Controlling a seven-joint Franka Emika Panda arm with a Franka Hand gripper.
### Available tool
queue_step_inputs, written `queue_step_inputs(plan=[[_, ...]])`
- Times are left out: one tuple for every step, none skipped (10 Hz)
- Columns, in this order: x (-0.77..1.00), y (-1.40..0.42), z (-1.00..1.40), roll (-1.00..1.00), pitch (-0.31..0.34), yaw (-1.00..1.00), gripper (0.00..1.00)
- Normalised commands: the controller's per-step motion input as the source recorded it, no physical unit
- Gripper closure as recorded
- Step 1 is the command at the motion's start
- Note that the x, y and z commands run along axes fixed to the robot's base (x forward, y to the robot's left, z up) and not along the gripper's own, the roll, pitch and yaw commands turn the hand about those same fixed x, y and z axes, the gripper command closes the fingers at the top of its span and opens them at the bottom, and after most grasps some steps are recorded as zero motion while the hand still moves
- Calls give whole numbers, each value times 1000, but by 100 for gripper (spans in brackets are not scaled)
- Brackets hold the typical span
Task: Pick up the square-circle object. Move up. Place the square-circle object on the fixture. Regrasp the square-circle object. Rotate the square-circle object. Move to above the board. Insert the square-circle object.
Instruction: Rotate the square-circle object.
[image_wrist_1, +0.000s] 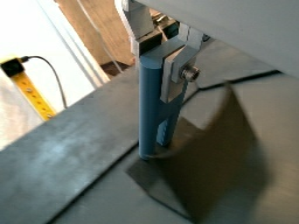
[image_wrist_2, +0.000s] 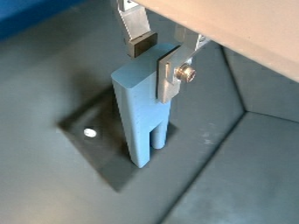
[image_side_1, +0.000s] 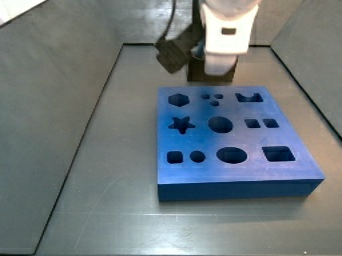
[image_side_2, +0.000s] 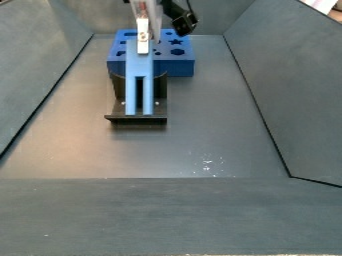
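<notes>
- Square-circle object (image_side_2: 142, 78), a slim pale grey-blue bar with a slot cut up from its lower end, stands upright on the fixture; in both wrist views its foot sits on the dark base plate, and its upper end rises between the fingers.
- Fixture (image_side_2: 136, 117), a dark bracket on a flat dark base plate, lies on the grey floor in a side view, directly in front of the board; a small pale dot marks the plate (image_wrist_2: 90, 133) in a wrist view.
- Gripper (image_wrist_2: 162, 54) hangs above the fixture, at the top of the bar. One flat silver finger plate with a screw (image_wrist_2: 174, 73) lies against the bar's side; the opposite finger with its dark pad (image_wrist_2: 142, 41) shows just behind the bar's top. The jaws stand narrow around the bar, but whether they actually pinch it cannot be told.
- Board (image_side_1: 234, 145), a large flat bright-blue square slab with dark star, round, square and oval holes, rests on the floor; in this side view the gripper body (image_side_1: 214, 45) hides the fixture behind the board's far edge.
- Yellow strip with a black cable (image_wrist_1: 33, 87) lies outside the grey enclosure in a wrist view.
</notes>
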Motion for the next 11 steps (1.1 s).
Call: queue_step_inputs(plan=[[-1000,332,912,-90,-38,-19,100],[-1000,309,901,-116,-47,-33,100],[-1000,265,877,-157,-59,-58,100],[-1000,246,866,-165,-57,-69,100],[-1000,214,839,-164,-48,-81,100],[-1000,196,815,-161,-43,-83,100],[-1000,170,771,-162,-28,-86,100],[-1000,155,744,-162,-20,-89,100],[-1000,129,681,-164,-8,-86,100],[-984,110,611,-162,-4,-80,100],[-820,68,410,-167,2,-74,100]])
